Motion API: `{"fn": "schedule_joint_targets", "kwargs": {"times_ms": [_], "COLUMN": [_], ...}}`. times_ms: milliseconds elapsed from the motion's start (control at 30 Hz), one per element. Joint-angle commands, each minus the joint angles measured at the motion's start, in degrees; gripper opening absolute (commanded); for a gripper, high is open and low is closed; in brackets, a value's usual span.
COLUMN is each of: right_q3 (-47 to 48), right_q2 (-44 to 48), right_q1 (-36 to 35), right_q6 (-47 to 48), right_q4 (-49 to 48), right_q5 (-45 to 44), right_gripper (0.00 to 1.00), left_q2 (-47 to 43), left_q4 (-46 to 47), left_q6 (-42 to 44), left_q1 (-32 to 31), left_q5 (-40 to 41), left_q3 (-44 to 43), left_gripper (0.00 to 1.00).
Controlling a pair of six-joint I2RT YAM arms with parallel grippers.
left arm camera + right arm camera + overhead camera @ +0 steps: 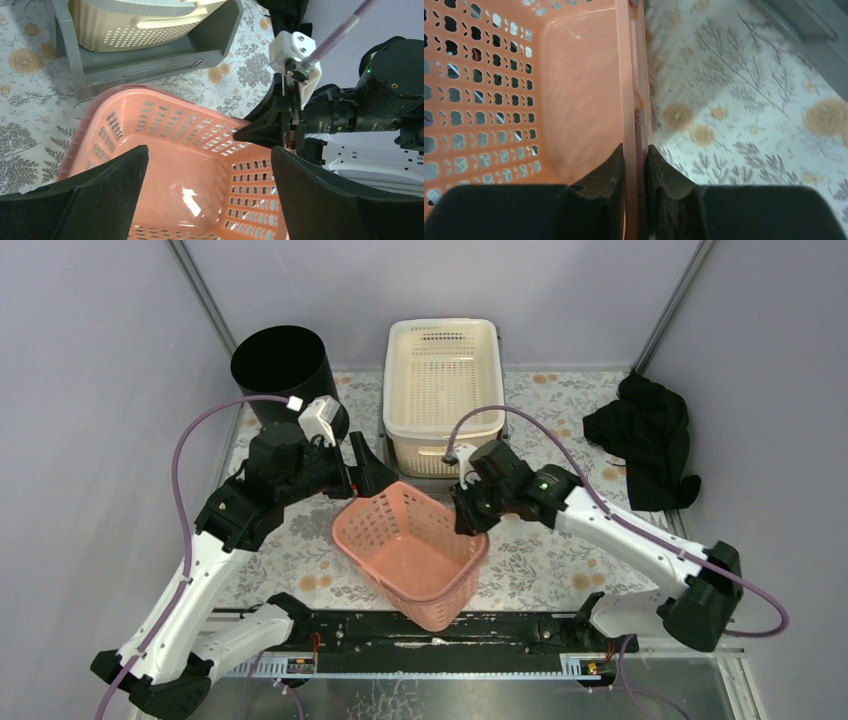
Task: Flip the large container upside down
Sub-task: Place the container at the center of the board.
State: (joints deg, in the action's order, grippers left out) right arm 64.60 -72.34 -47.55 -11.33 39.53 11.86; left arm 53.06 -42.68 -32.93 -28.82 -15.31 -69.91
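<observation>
A pink perforated basket (410,550) sits open side up at the near middle of the table. My right gripper (468,512) is shut on its right rim; in the right wrist view the gripper (635,155) has one finger inside and one outside the pink wall (574,90). My left gripper (365,468) is open and empty at the basket's far left corner. In the left wrist view the left gripper (209,155) hovers over the basket's inside (170,165), jaws wide apart, touching nothing. The right gripper (260,132) shows there on the far rim.
A cream perforated basket (443,380) stands in a grey tray (150,65) just behind the pink one. A black round bucket (280,365) stands at the back left. A black cloth (645,435) lies at the right. Grey walls enclose the flowered table.
</observation>
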Motion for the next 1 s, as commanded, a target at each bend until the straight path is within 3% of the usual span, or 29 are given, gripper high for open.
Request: {"fn": "schedule_joint_targets", "kwargs": {"times_ms": [0,300,733,900,967], "right_q3": [6.3,16.7,41.8,50.7,54.4], "right_q2": [-4.3,-19.4,-43.5,-50.4,-53.1], "right_q1": [-3.6,-8.9,-14.2,-15.0,-15.1], "right_q6": [-5.9,-16.5,-32.1,-33.6,-34.0], "right_q4": [-11.6,-21.4,-18.0,-16.3,-15.0], "right_q5": [-1.8,-5.5,-29.0,-32.9,-33.1], "right_gripper": [0.00,0.00,0.00,0.18,0.35], "left_q2": [-1.6,-5.7,-8.3,-8.5,-8.3], "left_q4": [-0.8,-6.3,-9.7,-9.9,-10.3], "left_q6": [-0.3,-1.5,-1.7,-1.4,-1.2], "left_q1": [0.3,0.3,0.3,0.2,0.3], "left_q5": [2.3,8.3,10.3,10.5,10.9], "left_q3": [-2.3,-11.6,-14.3,-14.2,-14.7], "left_gripper": [1.00,1.00,1.00,1.00,1.00]}}
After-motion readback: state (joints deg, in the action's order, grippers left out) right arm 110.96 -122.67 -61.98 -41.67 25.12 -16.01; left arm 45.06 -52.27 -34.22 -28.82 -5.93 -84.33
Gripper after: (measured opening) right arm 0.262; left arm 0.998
